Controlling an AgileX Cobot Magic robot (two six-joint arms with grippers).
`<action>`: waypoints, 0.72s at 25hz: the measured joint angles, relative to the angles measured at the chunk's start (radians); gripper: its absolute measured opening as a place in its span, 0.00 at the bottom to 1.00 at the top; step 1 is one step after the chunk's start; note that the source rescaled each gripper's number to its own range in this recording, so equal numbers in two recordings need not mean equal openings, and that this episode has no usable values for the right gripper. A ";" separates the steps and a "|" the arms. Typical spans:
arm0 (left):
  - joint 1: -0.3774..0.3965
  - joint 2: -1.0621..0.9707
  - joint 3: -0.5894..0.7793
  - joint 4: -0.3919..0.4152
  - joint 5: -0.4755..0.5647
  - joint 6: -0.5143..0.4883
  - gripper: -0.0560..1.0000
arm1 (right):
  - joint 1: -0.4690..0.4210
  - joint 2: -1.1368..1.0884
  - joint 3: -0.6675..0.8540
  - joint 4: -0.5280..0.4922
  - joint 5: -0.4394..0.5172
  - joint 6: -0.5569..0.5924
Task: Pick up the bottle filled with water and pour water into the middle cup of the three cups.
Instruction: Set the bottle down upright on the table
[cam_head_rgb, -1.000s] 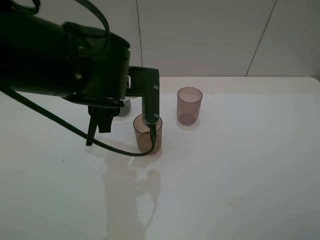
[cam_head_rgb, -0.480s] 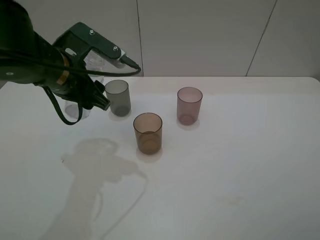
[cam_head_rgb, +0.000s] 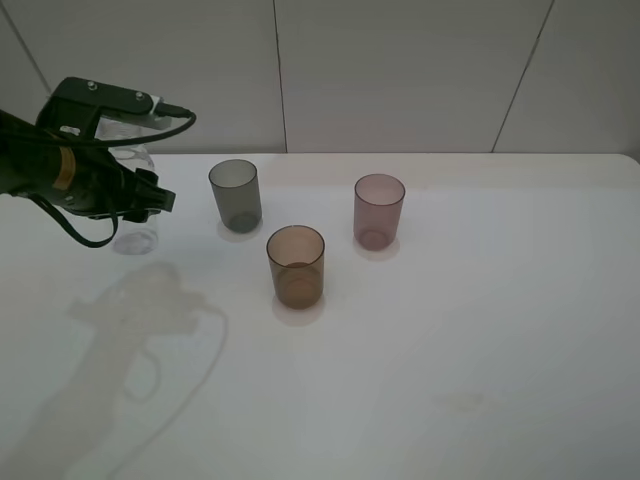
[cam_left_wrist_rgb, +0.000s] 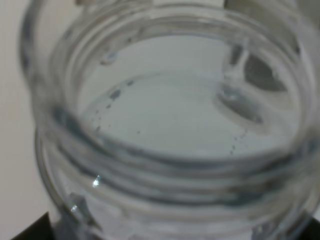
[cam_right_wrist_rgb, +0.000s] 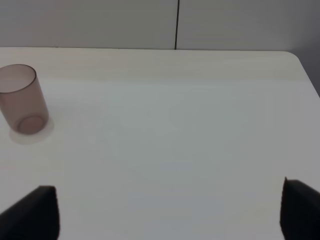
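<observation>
The clear bottle (cam_head_rgb: 135, 228) stands upright at the table's left, with its base at or just above the surface. My left gripper (cam_head_rgb: 138, 197) is shut on its upper body. The left wrist view looks down into the bottle's wide threaded neck (cam_left_wrist_rgb: 165, 125), and water shows inside. The amber-brown middle cup (cam_head_rgb: 296, 266) stands well to the bottle's right and nearer the front, with a little liquid at its bottom. The dark-grey cup (cam_head_rgb: 235, 195) stands close to the bottle's right. The pinkish-mauve cup (cam_head_rgb: 379, 210) is farther right and also shows in the right wrist view (cam_right_wrist_rgb: 20, 100). My right gripper (cam_right_wrist_rgb: 170, 212) is open and empty.
The white table (cam_head_rgb: 450, 330) ends at a pale panelled wall behind the cups. Its rounded far right corner shows in the right wrist view (cam_right_wrist_rgb: 295, 56). The right arm is out of the exterior view.
My left arm has swung from above the amber cup back to the left, carrying the bottle and bringing it upright and low near the table's left side. The cups have not moved.
</observation>
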 joint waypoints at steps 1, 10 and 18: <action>0.026 0.006 0.001 0.007 -0.026 -0.001 0.05 | 0.000 0.000 0.000 0.000 0.000 0.000; 0.161 0.130 0.001 0.014 -0.264 0.018 0.05 | 0.000 0.000 0.000 0.000 0.000 0.000; 0.196 0.228 0.001 -0.031 -0.457 0.227 0.05 | 0.000 0.000 0.000 0.000 0.000 0.000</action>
